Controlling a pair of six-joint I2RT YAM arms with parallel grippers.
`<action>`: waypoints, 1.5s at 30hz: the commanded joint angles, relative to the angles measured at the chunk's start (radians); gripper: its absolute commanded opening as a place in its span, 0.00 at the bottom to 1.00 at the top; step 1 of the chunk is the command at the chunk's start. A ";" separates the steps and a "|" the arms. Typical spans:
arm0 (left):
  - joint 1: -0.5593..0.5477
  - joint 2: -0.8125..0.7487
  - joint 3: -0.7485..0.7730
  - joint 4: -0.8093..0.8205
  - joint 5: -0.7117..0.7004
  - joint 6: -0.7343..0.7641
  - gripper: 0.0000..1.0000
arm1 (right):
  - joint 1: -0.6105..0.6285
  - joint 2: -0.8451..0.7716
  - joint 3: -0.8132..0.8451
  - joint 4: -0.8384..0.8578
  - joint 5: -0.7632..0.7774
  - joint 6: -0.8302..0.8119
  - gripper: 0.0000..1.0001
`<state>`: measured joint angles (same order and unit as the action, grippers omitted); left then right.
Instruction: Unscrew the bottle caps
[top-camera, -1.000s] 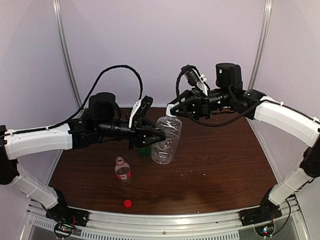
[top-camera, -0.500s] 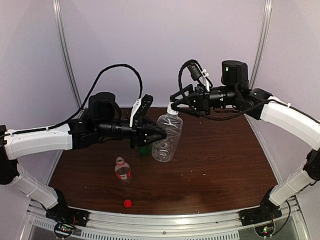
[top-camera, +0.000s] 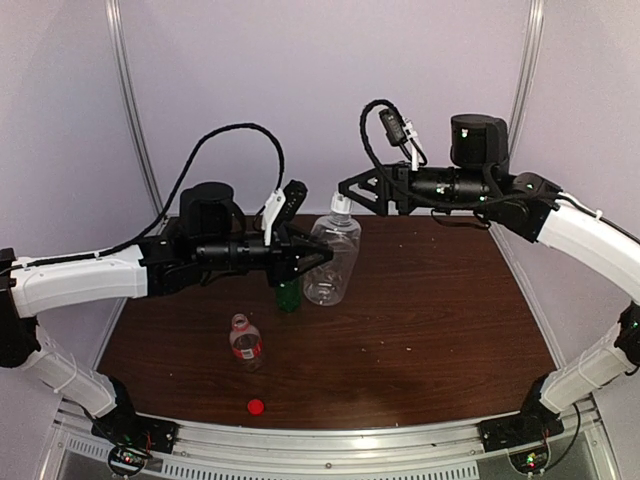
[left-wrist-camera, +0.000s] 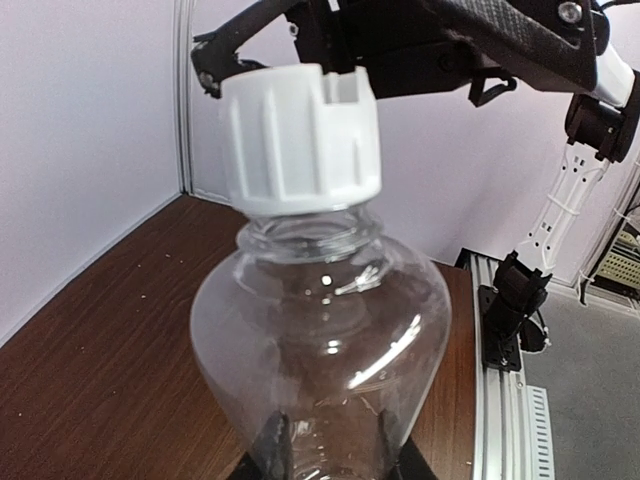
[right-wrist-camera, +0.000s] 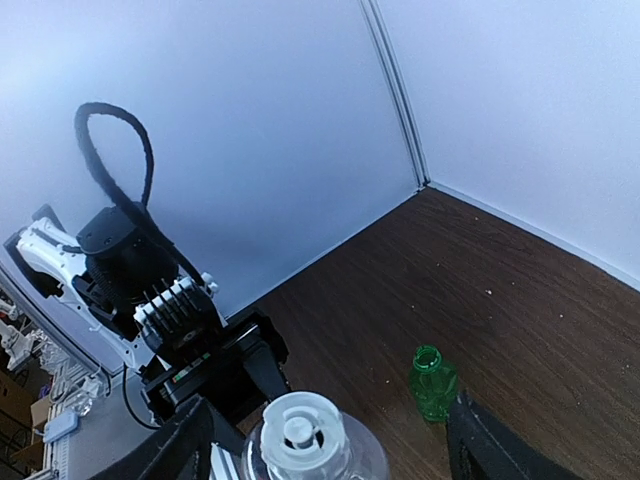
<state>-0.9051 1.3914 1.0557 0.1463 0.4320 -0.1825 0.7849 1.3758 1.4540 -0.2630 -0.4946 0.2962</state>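
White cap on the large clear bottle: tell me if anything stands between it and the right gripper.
Nothing visible does. The right gripper hangs open over the white cap, one finger on either side. The left gripper grips the large clear bottle lower down, clear of the cap.

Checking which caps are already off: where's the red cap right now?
Top view: the red cap lies loose on the table near its front edge, left of centre, just in front of the short red-label bottle.

White cap (left-wrist-camera: 300, 135) atop lrg bottle (left-wrist-camera: 320, 330)
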 joint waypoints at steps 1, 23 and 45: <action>-0.004 0.008 0.035 0.027 -0.077 -0.009 0.05 | 0.047 0.021 0.056 -0.058 0.190 0.029 0.82; -0.005 -0.006 0.023 0.021 -0.115 -0.008 0.05 | 0.089 0.072 0.063 -0.022 0.159 -0.002 0.24; -0.005 -0.092 -0.038 0.039 0.164 0.045 0.05 | -0.013 0.140 0.054 0.017 -0.560 -0.380 0.19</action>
<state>-0.9039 1.3334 1.0260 0.1276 0.4541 -0.1581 0.7815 1.4666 1.4990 -0.2588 -0.7834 0.0383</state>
